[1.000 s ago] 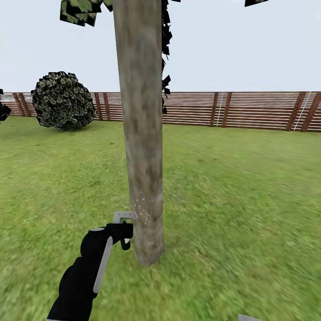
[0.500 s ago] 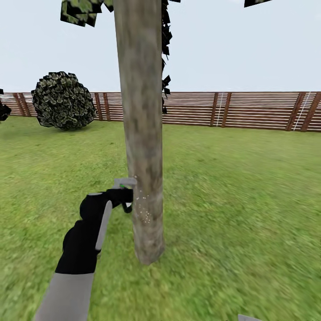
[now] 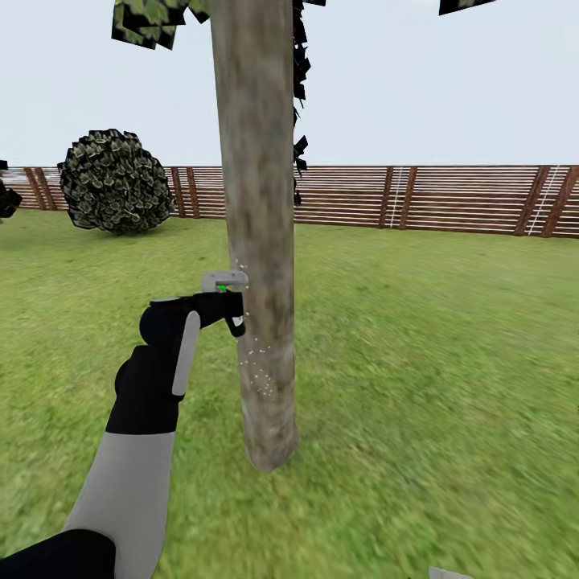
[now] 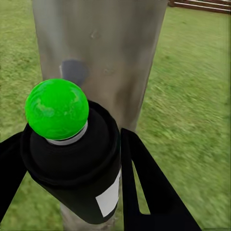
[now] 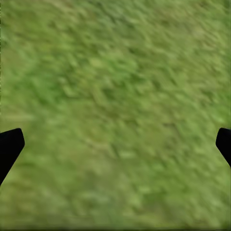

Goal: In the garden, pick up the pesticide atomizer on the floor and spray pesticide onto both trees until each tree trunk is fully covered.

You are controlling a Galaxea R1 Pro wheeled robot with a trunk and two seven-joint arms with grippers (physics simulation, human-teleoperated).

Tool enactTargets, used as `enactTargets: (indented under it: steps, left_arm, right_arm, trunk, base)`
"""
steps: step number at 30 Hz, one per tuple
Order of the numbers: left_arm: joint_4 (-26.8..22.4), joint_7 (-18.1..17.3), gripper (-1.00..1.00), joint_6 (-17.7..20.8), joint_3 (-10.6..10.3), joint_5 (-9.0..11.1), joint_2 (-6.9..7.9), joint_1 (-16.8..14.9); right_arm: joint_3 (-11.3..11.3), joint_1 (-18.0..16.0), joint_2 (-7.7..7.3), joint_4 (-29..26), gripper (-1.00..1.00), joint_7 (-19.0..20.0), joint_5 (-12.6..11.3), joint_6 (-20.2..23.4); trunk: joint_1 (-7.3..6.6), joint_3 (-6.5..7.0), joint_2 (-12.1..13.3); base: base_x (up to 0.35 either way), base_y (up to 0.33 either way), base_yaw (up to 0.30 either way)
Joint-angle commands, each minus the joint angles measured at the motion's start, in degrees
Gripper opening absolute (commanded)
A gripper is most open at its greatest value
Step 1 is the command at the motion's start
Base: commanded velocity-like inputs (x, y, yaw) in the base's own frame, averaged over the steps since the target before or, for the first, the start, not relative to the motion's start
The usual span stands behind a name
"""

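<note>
- The left gripper [image 3: 229, 310] was clamped on the pesticide atomizer [image 3: 227, 299], one black finger [image 4: 144, 187] on each side of the dark body; the hold pinned the bottle so that its green top stayed clear of the fingers.
- In the left wrist view the atomizer [image 4: 77, 163] showed a green ball at its top and a whitish label low on its side; the tree trunk [image 4: 98, 62] stood straight ahead of it, so the bottle was apparently aimed square at the wood.
- In the head view the tree trunk [image 3: 259, 241] rose from the lawn [image 3: 434, 362] as a straight grey-brown column; the atomizer sat just beside its left edge, at roughly mid-height of the visible trunk; contact could not be told.
- Tiny white specks dotted the bark level with the nozzle and below it; the upper column looked bare, so by this judgement coverage was only partial and the spraying of this tree unfinished.
- The right gripper [image 5: 115, 144] had its fingertips far apart, with nothing between them; it pointed at plain grass, seemingly idle while the left arm worked.
- A brown slatted fence [image 3: 450, 197] closed the lawn behind; a round leafy bush [image 3: 117, 181] stood before it at the left.
</note>
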Motion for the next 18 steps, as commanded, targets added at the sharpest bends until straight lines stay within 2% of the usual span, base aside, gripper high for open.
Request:
enactTargets:
  steps: [1,3,6,9,18]
  left_arm:
    - [0.06,-0.25,-1.0,0.25,-0.02,-0.13,-0.02,-0.08]
    - [0.53,-0.25,-1.0,0.25,-0.07,-0.15,-0.02,-0.82]
    - [4.84,-0.25,-1.0,0.3,-0.06,-0.12,-0.02,-6.67]
    - [6.63,-0.25,-1.0,0.33,0.15,-0.1,-0.02,-9.48]
    - [7.07,-0.25,-1.0,0.25,0.06,-0.09,-0.02,-10.49]
  right_arm:
    - [-0.44,-0.1,-0.01,0.24,1.0,0.15,-0.06,-0.56]
    - [-0.44,-0.08,-0.01,0.24,1.0,0.15,-0.06,-0.56]
    - [-0.44,-0.09,0.01,0.24,1.0,0.15,-0.06,-0.56]
    - [-0.44,-0.08,0.03,0.24,1.0,0.15,-0.06,-0.56]
    - [-0.44,-0.09,0.02,0.24,1.0,0.15,-0.06,-0.56]
  trunk:
    - [-0.01,-0.06,-0.03]
    - [-0.01,-0.06,-0.03]
    - [-0.01,-0.06,-0.03]
    - [-0.01,-0.06,-0.03]
    - [-0.01,-0.06,-0.03]
  base:
    - [-0.03,0.009,0.0]
    - [-0.02,0.006,0.0]
    - [-0.005,0.002,0.0]
    - [-0.005,0.001,0.0]
    - [-0.193,0.018,0.0]
